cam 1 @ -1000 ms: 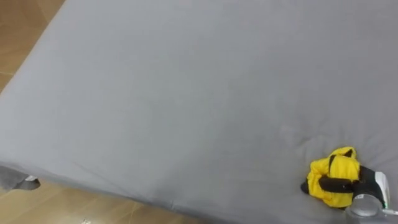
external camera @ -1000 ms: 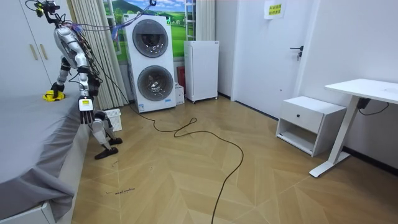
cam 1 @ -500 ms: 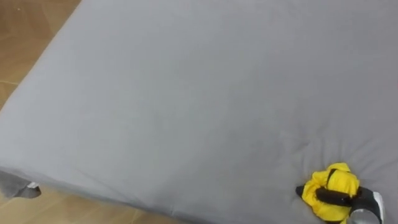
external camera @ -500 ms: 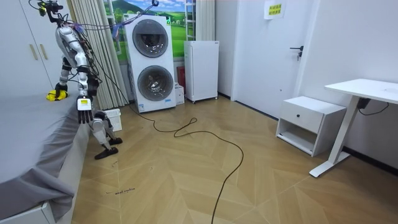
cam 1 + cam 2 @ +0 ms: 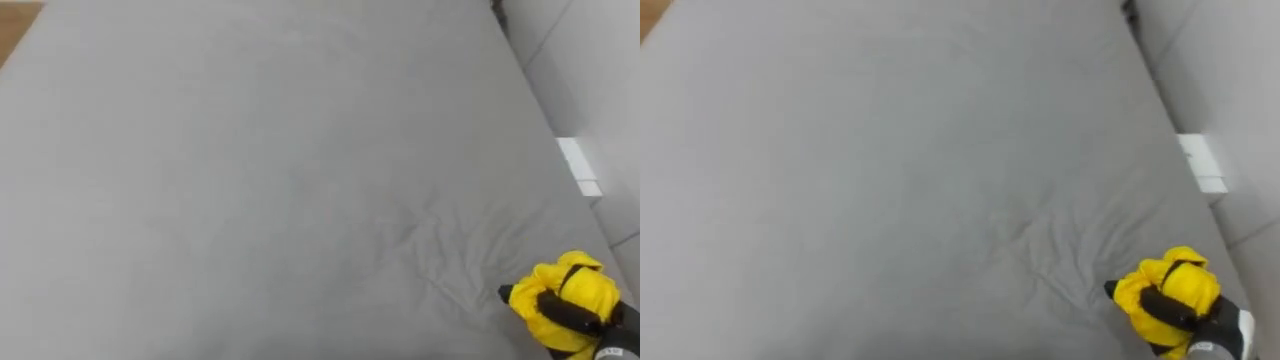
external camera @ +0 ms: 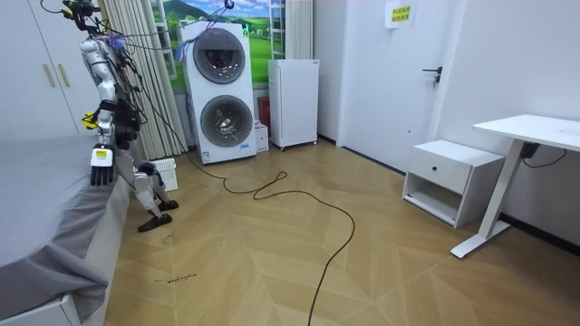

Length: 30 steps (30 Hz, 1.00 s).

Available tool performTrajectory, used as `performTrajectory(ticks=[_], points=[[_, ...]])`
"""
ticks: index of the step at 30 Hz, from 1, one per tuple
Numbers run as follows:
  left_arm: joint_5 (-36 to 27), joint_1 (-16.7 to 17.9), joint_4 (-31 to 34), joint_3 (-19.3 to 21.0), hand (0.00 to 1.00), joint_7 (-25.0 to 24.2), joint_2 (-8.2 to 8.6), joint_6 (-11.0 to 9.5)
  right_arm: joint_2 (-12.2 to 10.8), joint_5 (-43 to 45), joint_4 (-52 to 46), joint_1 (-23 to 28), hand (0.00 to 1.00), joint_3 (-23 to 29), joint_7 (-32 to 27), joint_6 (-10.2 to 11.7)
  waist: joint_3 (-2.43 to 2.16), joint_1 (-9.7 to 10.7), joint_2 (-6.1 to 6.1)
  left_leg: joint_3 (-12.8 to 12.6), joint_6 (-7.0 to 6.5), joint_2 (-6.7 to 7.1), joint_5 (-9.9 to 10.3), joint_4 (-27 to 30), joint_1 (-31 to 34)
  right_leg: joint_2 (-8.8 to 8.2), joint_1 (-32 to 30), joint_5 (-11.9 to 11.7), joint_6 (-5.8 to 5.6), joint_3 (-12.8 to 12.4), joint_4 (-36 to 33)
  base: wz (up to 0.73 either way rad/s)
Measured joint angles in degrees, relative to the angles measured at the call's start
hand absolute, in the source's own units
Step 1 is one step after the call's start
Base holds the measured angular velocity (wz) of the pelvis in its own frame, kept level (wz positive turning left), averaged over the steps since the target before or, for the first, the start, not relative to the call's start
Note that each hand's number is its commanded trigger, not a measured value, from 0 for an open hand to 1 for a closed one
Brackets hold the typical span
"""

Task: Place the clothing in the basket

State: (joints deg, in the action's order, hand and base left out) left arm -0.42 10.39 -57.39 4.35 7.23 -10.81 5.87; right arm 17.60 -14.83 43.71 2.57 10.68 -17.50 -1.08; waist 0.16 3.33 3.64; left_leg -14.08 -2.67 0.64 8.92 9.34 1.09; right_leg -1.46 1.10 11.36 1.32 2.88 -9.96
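A bunched yellow garment [image 5: 570, 300] [image 5: 1162, 290] is at the lower right of the eye views, just above the grey bed sheet [image 5: 250, 180]. My right hand [image 5: 562, 314] [image 5: 1174, 311] is shut on it, dark fingers wrapped across the cloth. In the room view I stand at the bed's [image 6: 36, 208] side by the curtains. There the yellow garment [image 6: 91, 118] is held up near my body. My left hand [image 6: 100, 172] hangs at the bed's edge, fingers relaxed.
White wall panels [image 5: 590, 60] border the bed's far right side. Behind my legs a white slatted box [image 6: 164, 173] stands on the floor. Stacked washing machines [image 6: 220, 95], a black cable [image 6: 308, 208], a white nightstand [image 6: 450, 179] and a desk [image 6: 530, 136] are in the room.
My right hand has lifted the yellow garment off the bed toward my body. I have turned, so the eye views swung right across the sheet. My left hand swung toward the bed's edge.
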Motion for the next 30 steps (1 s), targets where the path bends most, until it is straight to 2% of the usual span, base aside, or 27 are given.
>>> performTrajectory(ticks=[5,8,11,13,15,19,22,24,25,27,28,29,30], points=[[0.0,0.6,-0.3,0.2,0.00,0.3,-0.03,2.2,-0.1,-0.1,-0.6,1.4,1.00,2.9,0.1,0.0,0.29,2.8,-0.44,-1.3,-0.03,-0.23,0.2,-0.9,-1.1,0.57,-0.3,0.0,-0.07,-1.6,-0.8,-0.17],[0.0,0.7,-0.3,0.1,0.00,0.4,-0.25,3.6,-0.3,-1.5,-0.5,2.6,1.00,5.1,-0.2,0.0,0.42,2.9,-0.86,-3.0,0.06,-0.68,0.4,-0.9,-1.4,0.83,-0.8,-0.2,-0.07,-3.9,-0.8,-0.28],[0.1,0.7,-0.3,0.2,0.00,-0.2,-0.66,5.5,-0.7,-3.7,0.1,3.5,1.00,6.9,-0.3,-0.2,0.62,4.4,-1.53,-3.8,0.13,-0.89,0.4,-0.8,-1.5,0.95,-1.0,-0.4,-0.03,-4.4,-0.8,-0.19],[0.1,0.7,-0.3,0.2,0.00,-0.5,-0.66,6.5,-0.7,-3.9,0.4,3.9,1.00,8.0,-0.3,-0.4,0.75,4.6,-2.08,-4.6,0.14,-1.03,0.4,-0.8,-1.5,1.40,-1.5,-0.4,-0.03,-5.4,-0.8,-0.23],[0.1,0.7,-0.3,0.1,0.00,-0.6,-0.67,7.7,-0.8,-3.8,0.6,4.3,1.00,8.9,-0.3,-0.5,0.65,5.9,-2.75,-4.9,0.15,-1.14,0.5,-0.6,-0.7,1.55,-2.3,-0.4,-0.03,-6.1,-0.8,-0.14],[0.0,0.7,-0.6,-1.4,0.00,-0.6,-0.67,8.2,-0.8,-3.7,2.9,4.1,1.00,9.2,-0.3,-1.0,0.56,6.3,-4.16,-6.0,0.15,-1.65,0.5,-0.5,0.4,1.72,-3.8,-1.6,0.05,-6.9,-0.8,-0.16],[-0.3,0.7,-1.2,-3.9,0.00,-0.6,-0.56,8.2,-0.7,-3.1,5.3,2.5,1.00,9.2,-0.3,-1.4,0.42,7.3,-5.99,-6.8,0.13,-1.71,0.5,-0.1,2.4,1.85,-6.7,-1.6,-0.04,-7.5,-2.0,-0.18],[-0.2,0.5,-1.8,-5.5,0.00,-0.6,-0.41,8.2,-0.5,-3.1,7.9,-0.2,1.00,9.2,-0.4,-1.4,0.49,7.7,-7.64,-8.0,0.09,-1.89,0.5,0.2,4.2,1.95,-9.5,-1.7,-0.08,-9.0,-3.5,-0.32],[-0.2,0.4,-1.9,-5.8,0.00,-0.5,-0.32,8.2,-0.5,-2.9,8.3,-0.9,1.00,9.3,-0.5,-1.4,0.55,7.7,-8.00,-8.1,0.08,-1.87,0.5,0.3,4.6,2.05,-10.4,-1.6,-0.09,-9.4,-4.1,-0.36],[-0.7,0.4,-2.4,-6.0,0.00,-0.5,0.37,8.2,0.2,-2.6,9.7,-4.2,1.00,9.3,-0.7,-1.3,0.49,8.8,-10.08,-9.2,0.04,-1.96,0.5,0.9,6.9,2.44,-13.6,-1.6,-0.17,-10.7,-5.5,-0.30],[-1.1,0.2,-2.5,-6.4,0.00,-0.5,0.39,8.2,0.5,-2.6,10.0,-5.2,1.00,9.3,-0.9,-1.1,0.60,9.2,-10.62,-9.3,0.00,-1.96,0.5,1.2,7.7,2.49,-14.5,-1.6,-0.24,-10.8,-5.9,-0.17],[-1.7,-0.4,-2.7,-7.1,0.00,-0.4,0.40,8.2,1.2,-2.7,11.0,-6.8,1.00,9.3,-1.6,-0.5,0.50,9.4,-11.76,-9.4,-0.24,-1.92,0.3,1.4,9.4,2.47,-16.3,-1.6,-0.35,-11.0,-6.3,-0.15],[-2.4,-1.3,-3.4,-7.5,0.00,-0.1,0.43,8.0,1.5,-2.7,12.0,-8.1,1.00,9.3,-2.7,0.1,0.59,9.1,-12.44,-9.7,-0.60,-1.84,0.1,1.5,10.5,2.47,-18.2,-1.6,-0.37,-11.7,-7.6,-0.19]])
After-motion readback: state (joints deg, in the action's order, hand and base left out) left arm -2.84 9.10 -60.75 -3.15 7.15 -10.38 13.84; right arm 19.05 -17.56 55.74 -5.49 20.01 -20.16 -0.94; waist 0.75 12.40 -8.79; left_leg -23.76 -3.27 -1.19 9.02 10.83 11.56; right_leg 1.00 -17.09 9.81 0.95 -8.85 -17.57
